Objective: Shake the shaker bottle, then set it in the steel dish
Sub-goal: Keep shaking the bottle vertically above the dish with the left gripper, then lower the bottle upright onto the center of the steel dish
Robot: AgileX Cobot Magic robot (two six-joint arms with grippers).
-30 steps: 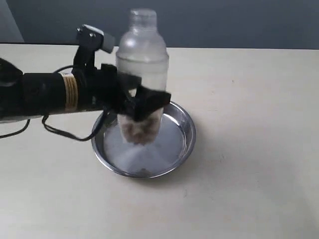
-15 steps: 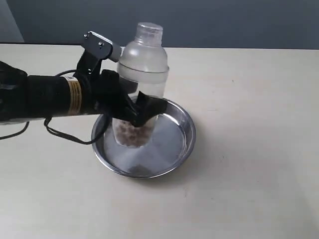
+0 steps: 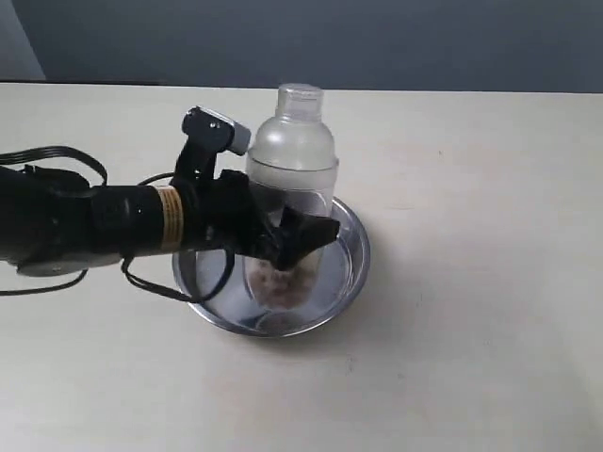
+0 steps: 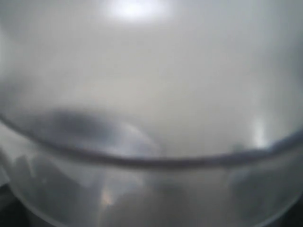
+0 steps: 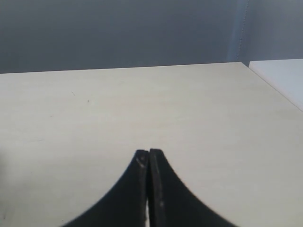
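The frosted shaker bottle [image 3: 290,160] is held upright above the steel dish [image 3: 350,247], its clear cap at the top and brownish grains at its bottom. My left gripper [image 3: 287,235] reaches in from the left and is shut on the bottle's lower body. Whether the bottle's base touches the dish floor I cannot tell. In the left wrist view the shaker bottle [image 4: 151,94] fills the picture as a blurred frosted wall, hiding the fingers. My right gripper [image 5: 148,153] is shut on nothing above bare table; it does not show in the exterior view.
The pale wooden table [image 3: 471,282] spreads around the dish, with a dark grey wall behind. Black cables [image 3: 57,155] trail from the left arm. A white surface [image 5: 281,78] lies beyond the table's corner in the right wrist view.
My left gripper has carried the bottle down and to the right, still above the dish. The bottle stays upright.
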